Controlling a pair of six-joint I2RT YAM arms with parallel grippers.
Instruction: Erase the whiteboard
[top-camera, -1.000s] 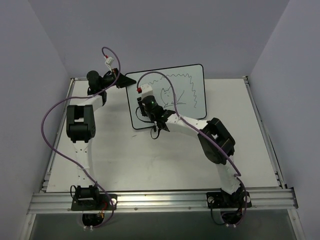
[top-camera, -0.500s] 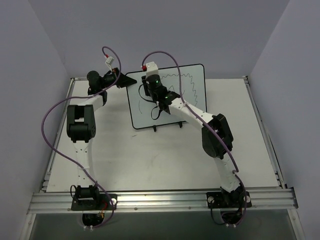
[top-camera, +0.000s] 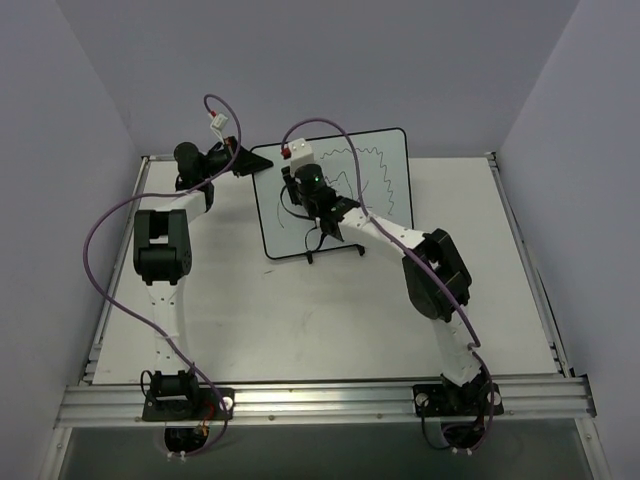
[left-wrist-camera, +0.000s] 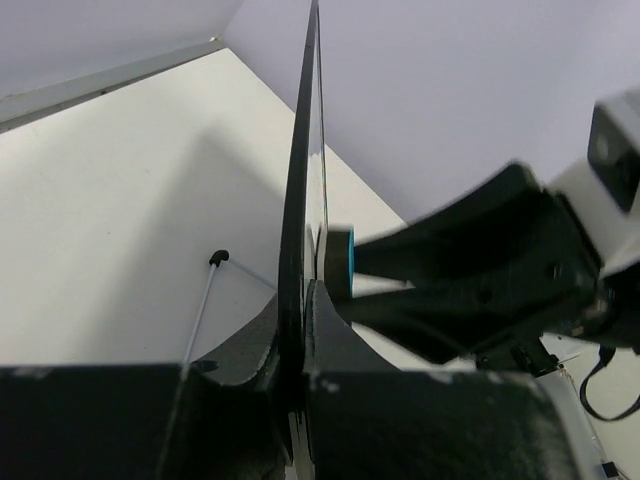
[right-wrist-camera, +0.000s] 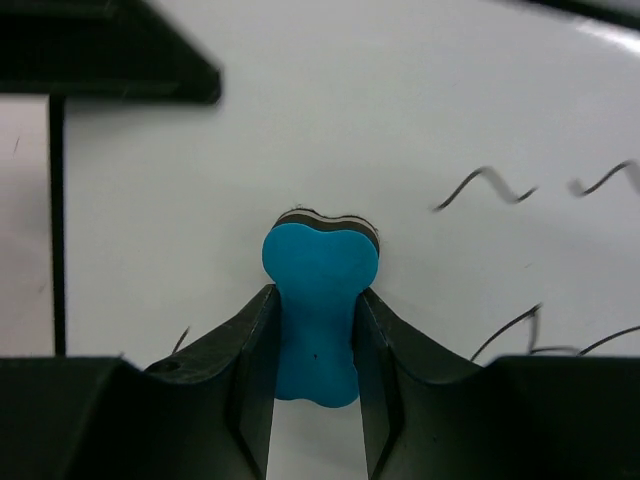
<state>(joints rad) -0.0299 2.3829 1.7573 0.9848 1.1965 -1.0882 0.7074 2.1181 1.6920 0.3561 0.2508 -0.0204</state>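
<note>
I see the whiteboard (top-camera: 388, 195) standing upright at the far side of the table (top-camera: 300, 320), with black scribbles across its face. My left gripper (top-camera: 238, 160) is pinched tight on the whiteboard's left edge, one finger on each side. My right gripper (right-wrist-camera: 315, 310) is closed narrowly around the blue eraser (right-wrist-camera: 320, 265), whose head presses against the whiteboard's face, near a wavy line.

pale lilac walls (top-camera: 330, 60) enclose a white table (top-camera: 300, 320); even light
</note>
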